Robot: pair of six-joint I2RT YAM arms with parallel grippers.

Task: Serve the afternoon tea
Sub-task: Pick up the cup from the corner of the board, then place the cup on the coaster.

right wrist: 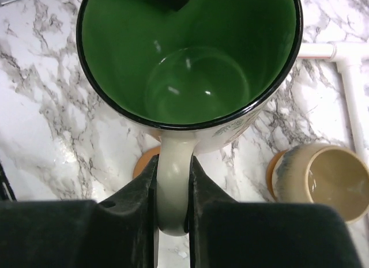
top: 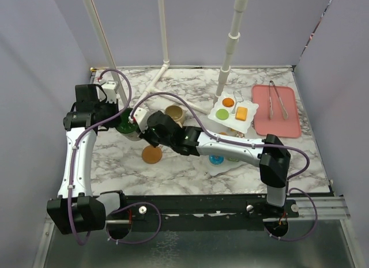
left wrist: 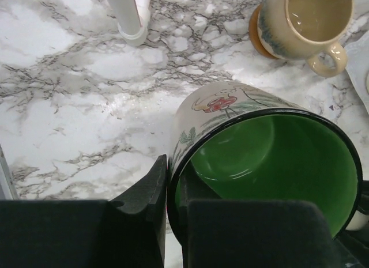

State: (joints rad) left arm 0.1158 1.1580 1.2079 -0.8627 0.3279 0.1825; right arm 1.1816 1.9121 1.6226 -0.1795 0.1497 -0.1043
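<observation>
The green-lined mug (top: 127, 123) is held by both grippers at the table's left middle. My left gripper (left wrist: 170, 216) is shut on its rim, one finger inside and one outside; the green inside shows at the lower right of the left wrist view (left wrist: 277, 158). My right gripper (right wrist: 173, 216) is shut on the mug's cream handle (right wrist: 173, 181), with the mug's bowl (right wrist: 196, 66) just ahead. The tan mug (top: 174, 113) stands on an orange coaster behind it, also in the right wrist view (right wrist: 331, 181). The white tiered stand (top: 232, 113) holds an orange, a green and a yellow pastry.
A loose orange coaster (top: 152, 154) lies in front of the green-lined mug. A pink tray (top: 277, 110) with metal tongs (top: 278, 99) sits at the back right. White pipe posts (top: 229, 49) rise at the back. A blue pastry (top: 216, 159) lies under my right arm.
</observation>
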